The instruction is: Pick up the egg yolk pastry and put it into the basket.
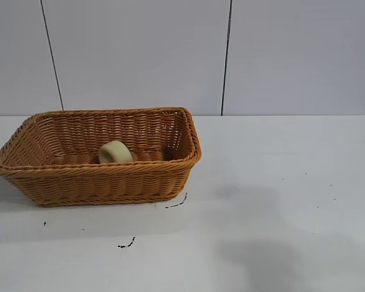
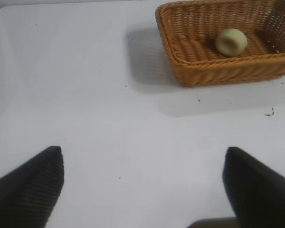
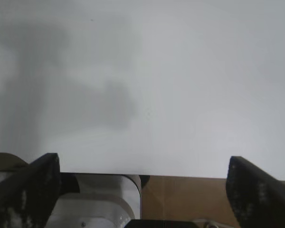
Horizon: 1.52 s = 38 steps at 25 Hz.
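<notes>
- The white table (image 1: pixel 280 182) fills the lower half of the exterior view: a smooth matte top, with a few small dark scuffs (image 1: pixel 126 244) near the basket's front corner and soft grey shadows at lower right.
- Behind it, across the upper half of that view, stands a pale panelled wall (image 1: pixel 140 55) with thin dark vertical seams.
- The basket (image 1: pixel 91 182) sits at centre left of the exterior view, a big rectangular tray of orange-brown woven wicker, its sides flaring outward under a thick braided rim. In the left wrist view it lies at the upper right of the frame.
- The egg yolk pastry (image 1: pixel 115 152) lies inside the basket on its floor, roughly midway along it, tipped on edge rather than flat. It is a small round puck, pale yellowish-green with a smooth, doughy skin; in the left wrist view (image 2: pixel 231 42) a shallow dimple shows in its face.
- The left gripper (image 2: pixel 142 190) hangs over bare table well apart from the basket, its two dark, finely ribbed fingers (image 2: pixel 33 185) spread wide with nothing between them.
- The right gripper (image 3: pixel 142 190) also stands wide and grips nothing; its dark, scuffed fingers (image 3: pixel 28 190) frame plain table, the table's near edge and a brown surface beyond it at the bottom of the frame.
</notes>
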Each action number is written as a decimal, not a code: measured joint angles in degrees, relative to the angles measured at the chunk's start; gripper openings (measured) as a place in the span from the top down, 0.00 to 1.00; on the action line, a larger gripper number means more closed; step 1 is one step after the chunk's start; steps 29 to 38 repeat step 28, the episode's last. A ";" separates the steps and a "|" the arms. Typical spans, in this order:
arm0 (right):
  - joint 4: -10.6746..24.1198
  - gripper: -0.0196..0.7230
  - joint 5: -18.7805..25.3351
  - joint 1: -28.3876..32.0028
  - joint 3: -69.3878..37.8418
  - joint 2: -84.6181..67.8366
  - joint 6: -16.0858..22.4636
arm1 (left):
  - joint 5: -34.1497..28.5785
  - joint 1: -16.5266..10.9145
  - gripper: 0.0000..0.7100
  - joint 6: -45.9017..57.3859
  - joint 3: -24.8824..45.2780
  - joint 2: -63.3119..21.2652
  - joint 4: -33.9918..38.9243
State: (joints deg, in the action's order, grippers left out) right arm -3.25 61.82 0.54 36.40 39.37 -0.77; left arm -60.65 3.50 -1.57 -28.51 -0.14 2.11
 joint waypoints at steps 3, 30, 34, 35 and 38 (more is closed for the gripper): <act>-1.05 0.06 -1.56 0.00 -5.26 -10.82 0.00 | 0.00 0.00 0.02 0.00 0.00 0.00 0.00; -1.41 0.06 -3.05 0.00 -8.28 -39.73 -0.16 | 0.00 0.00 0.02 0.00 0.00 0.00 0.00; -1.41 0.06 -3.05 0.00 -8.28 -39.73 -0.16 | 0.00 0.00 0.02 0.00 0.00 0.00 0.00; -1.41 0.06 -3.05 0.00 -8.28 -39.73 -0.16 | 0.00 0.00 0.02 0.00 0.00 0.00 0.00; -1.41 0.06 -3.05 0.00 -8.28 -39.73 -0.16 | 0.00 0.00 0.02 0.00 0.00 0.00 0.00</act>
